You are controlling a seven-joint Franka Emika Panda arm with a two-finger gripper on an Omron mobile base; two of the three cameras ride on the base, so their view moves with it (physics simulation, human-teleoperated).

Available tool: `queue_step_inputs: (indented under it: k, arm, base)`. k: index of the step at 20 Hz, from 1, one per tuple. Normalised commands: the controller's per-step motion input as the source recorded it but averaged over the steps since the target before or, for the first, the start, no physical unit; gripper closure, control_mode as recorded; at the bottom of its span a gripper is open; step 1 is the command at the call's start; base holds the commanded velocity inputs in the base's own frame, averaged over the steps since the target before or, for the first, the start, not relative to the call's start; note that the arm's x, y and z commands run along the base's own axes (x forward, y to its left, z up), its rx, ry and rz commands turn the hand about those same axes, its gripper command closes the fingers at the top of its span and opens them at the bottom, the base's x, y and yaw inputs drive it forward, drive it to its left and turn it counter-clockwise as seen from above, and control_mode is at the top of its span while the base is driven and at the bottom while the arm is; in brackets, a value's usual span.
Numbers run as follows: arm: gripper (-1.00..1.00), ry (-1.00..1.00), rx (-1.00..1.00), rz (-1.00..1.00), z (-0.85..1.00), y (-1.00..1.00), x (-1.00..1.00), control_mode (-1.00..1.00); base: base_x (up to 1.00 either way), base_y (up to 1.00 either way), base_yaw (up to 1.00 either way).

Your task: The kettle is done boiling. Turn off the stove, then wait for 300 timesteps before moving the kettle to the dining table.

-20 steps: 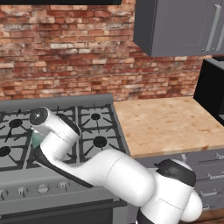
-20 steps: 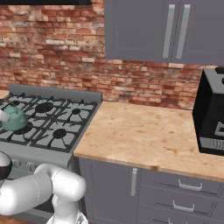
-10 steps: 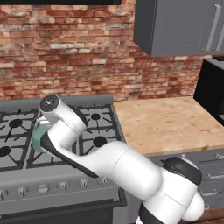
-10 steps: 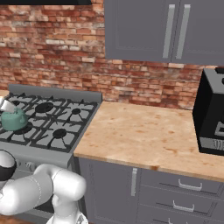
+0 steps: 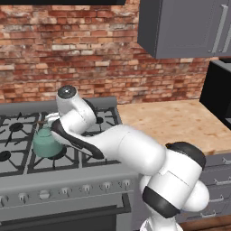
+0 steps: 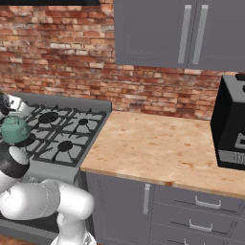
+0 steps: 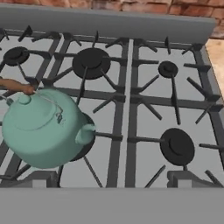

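Observation:
The teal kettle (image 5: 47, 143) (image 6: 15, 130) (image 7: 41, 127) sits upright on a front burner of the grey stove (image 5: 27, 178) (image 6: 64, 136) (image 7: 131, 100), with its spout pointing right in the hand view. My gripper (image 5: 48, 120) hovers just above and behind the kettle, open and clear of it, with nothing held. The hand view looks down on the kettle at lower left, its brown handle (image 7: 17, 85) arching over the lid. A row of knobs (image 5: 67, 191) runs along the stove's front. No flame shows at the burners. The dining table is out of view.
A wood-topped counter (image 5: 176, 122) (image 6: 158, 148) adjoins the stove on the right, over grey drawers (image 6: 201, 210). A black coffee machine stands at the counter's far right. Grey wall cabinets (image 6: 167, 33) hang above, against a brick wall.
My arm has swung up and to the right, away from the stove's front, bringing the hand over the kettle. The kettle has stayed in place.

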Motion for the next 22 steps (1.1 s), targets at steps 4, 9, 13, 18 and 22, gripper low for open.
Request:
queue_step_inputs:
  k: [4, 9, 13, 18, 22]
  arm:
    - [-1.00, 0.06, 0.00, 0.14, -0.07, 0.03, 0.14, -1.00]
    - [-1.00, 0.08, 0.00, 0.08, -0.13, 0.16, 0.07, -1.00]
    - [-1.00, 0.09, 0.00, 0.07, -0.13, 0.14, 0.08, -1.00]
    - [-1.00, 0.11, 0.00, 0.03, -0.06, 0.21, 0.24, -1.00]
    - [-1.00, 0.07, 0.00, 0.01, -0.02, 0.22, 0.19, -1.00]
  base:
    - [0.00, 0.00, 0.00]
    - [0.00, 0.00, 0.00]
    - [0.00, 0.00, 0.00]
    - [0.00, 0.00, 0.00]
    - [0.00, 0.00, 0.00]
